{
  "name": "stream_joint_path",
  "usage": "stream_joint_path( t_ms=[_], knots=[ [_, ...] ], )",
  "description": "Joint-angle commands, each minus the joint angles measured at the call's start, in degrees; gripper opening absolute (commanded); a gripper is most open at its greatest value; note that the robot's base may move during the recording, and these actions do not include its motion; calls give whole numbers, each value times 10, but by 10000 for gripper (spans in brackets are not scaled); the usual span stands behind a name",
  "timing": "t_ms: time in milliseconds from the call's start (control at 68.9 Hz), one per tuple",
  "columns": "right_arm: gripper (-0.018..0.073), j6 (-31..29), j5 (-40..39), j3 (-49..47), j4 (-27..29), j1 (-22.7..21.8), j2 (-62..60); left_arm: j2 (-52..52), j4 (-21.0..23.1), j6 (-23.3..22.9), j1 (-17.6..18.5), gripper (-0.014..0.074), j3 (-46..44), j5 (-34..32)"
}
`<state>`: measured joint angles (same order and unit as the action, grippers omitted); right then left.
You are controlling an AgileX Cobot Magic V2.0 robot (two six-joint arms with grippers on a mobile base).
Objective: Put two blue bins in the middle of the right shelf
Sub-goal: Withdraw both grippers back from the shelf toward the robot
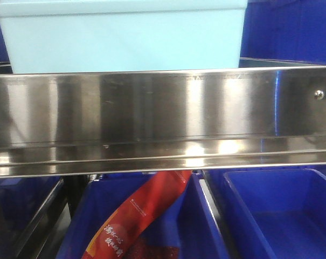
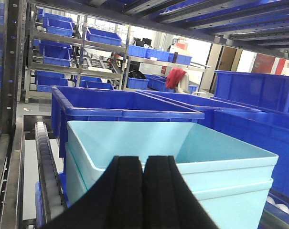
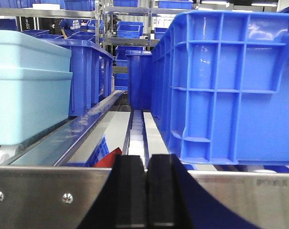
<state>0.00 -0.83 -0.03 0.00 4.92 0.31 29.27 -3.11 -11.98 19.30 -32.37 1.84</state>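
Two pale blue bins nested one inside the other, resting on the steel shelf tier behind its front rail.

Seen from the front, only the lower walls of the stack, top cropped by the frame edge, base hidden behind the broad scratched rail; below it, dark blue bins partly cut off, one holding a red packet with print too small to read. In the left wrist view, left gripper with black pads pressed together, pinching nothing, just in front of the stack's near wall, contact impossible to judge. In the right wrist view, right gripper likewise closed and empty, over the rail, facing a roller track between the pale stack and a tall dark blue bin.
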Motion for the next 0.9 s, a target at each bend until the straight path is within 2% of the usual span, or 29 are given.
stream_joint_path(
  t_ms=[0, 435, 479, 508, 566, 609, 885],
  knots=[
    [-167, 0, -7, 0, 4, -3, -3, -3, -3, 0, -1, -111, 2, -12],
    [-167, 0, -8, 0, 4, -3, -3, -9, -12, 2, -3, -111, 4, -18],
    [-167, 0, -8, 0, 4, -3, -3, -18, -7, 29, -10, -111, 11, -24],
    [-167, 0, -8, 0, 4, -3, -3, -23, 11, 71, -15, -111, 18, -28],
    [-167, 0, -8, 0, 4, -3, -3, -40, 70, 166, -33, -111, 40, -29],
    [-167, 0, -8, 0, 4, -3, -3, -54, 94, 202, -54, -111, 64, -31],
    [-167, 0, -8, 0, 4, -3, -3, -157, 86, 202, -172, -111, 173, -25]
  ],
)
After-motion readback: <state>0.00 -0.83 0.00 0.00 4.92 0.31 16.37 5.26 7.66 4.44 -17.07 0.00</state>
